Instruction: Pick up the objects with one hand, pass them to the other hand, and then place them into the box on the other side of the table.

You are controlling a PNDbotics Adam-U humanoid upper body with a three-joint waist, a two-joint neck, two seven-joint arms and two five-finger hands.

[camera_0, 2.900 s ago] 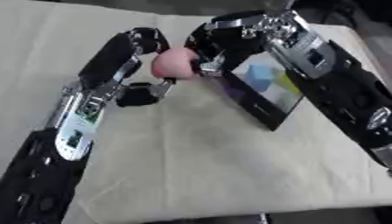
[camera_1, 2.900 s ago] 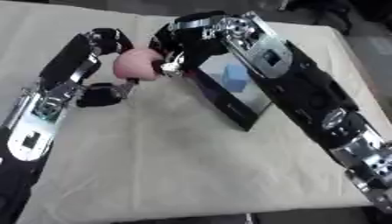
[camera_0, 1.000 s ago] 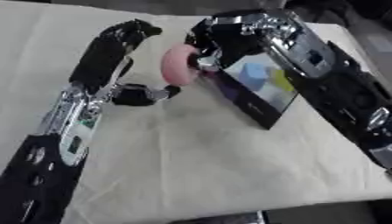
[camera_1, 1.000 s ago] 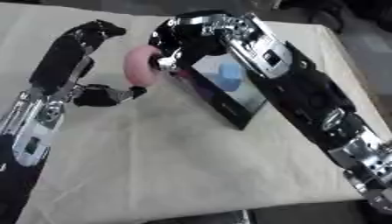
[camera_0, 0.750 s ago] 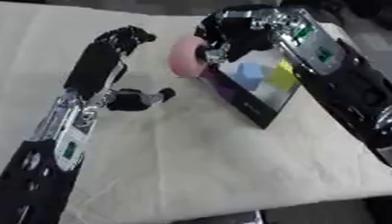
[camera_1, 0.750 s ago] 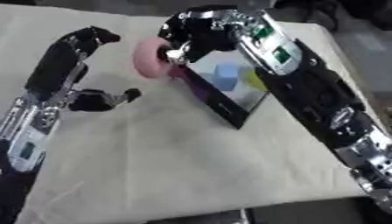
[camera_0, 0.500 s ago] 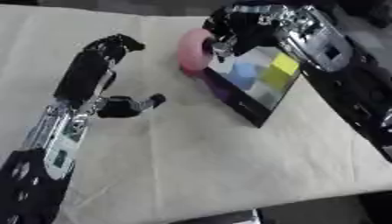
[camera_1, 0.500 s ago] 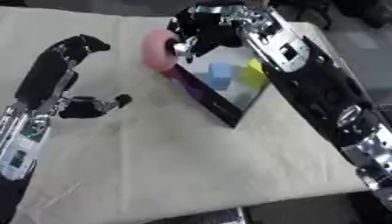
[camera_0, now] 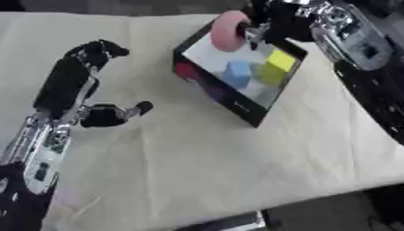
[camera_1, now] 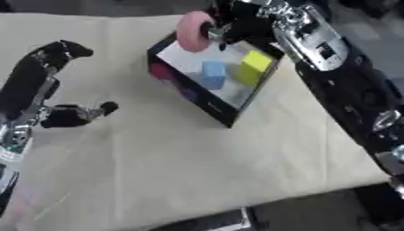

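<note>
Two blocks (camera_0: 236, 73) in box (camera_0: 236, 106), pink object (camera_0: 228, 30) above

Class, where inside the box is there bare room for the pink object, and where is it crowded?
The box floor is bare at its far left corner, under the pink object in the right hand. The blue cube and yellow cube crowd the right side.

A black open-topped box (camera_0: 236, 106) sits right of centre on the cloth-covered table (camera_0: 205, 171); a blue cube (camera_0: 236, 73) and yellow block (camera_0: 276, 66) lie inside.
</note>
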